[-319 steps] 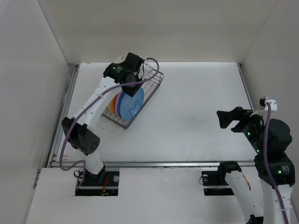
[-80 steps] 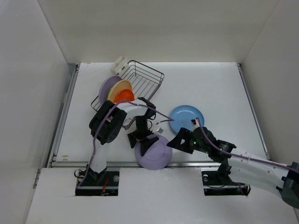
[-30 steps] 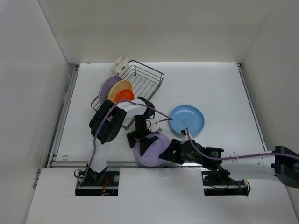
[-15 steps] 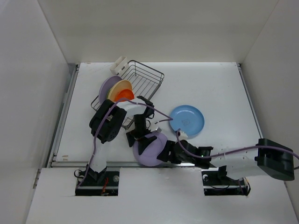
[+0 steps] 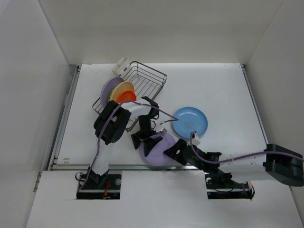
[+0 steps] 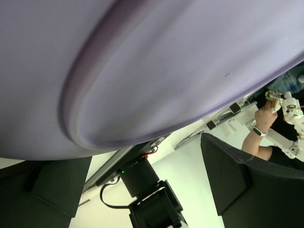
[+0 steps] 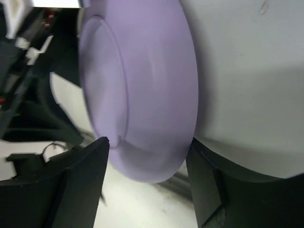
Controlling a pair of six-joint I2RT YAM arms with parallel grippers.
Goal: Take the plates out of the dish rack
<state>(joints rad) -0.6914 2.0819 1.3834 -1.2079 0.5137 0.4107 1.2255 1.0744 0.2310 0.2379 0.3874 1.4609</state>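
Straddling lavender plate [image 5: 154, 151], right tool [image 7: 147, 143]; left tool [image 5: 144, 137] at far edge.

I see a lavender plate [image 5: 154, 151] at the white bench's [image 5: 223, 90] near edge and a blue plate [image 5: 190, 122]. The dark rack [image 5: 152, 78] holds another lavender plate [image 5: 110, 88], a tan plate [image 5: 122, 89] and a red-orange plate [image 5: 126, 97]. Its corner piece [image 5: 120, 65] is cream.

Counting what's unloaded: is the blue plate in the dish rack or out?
Out. The blue plate lies flat on the table, apart from the dish rack.
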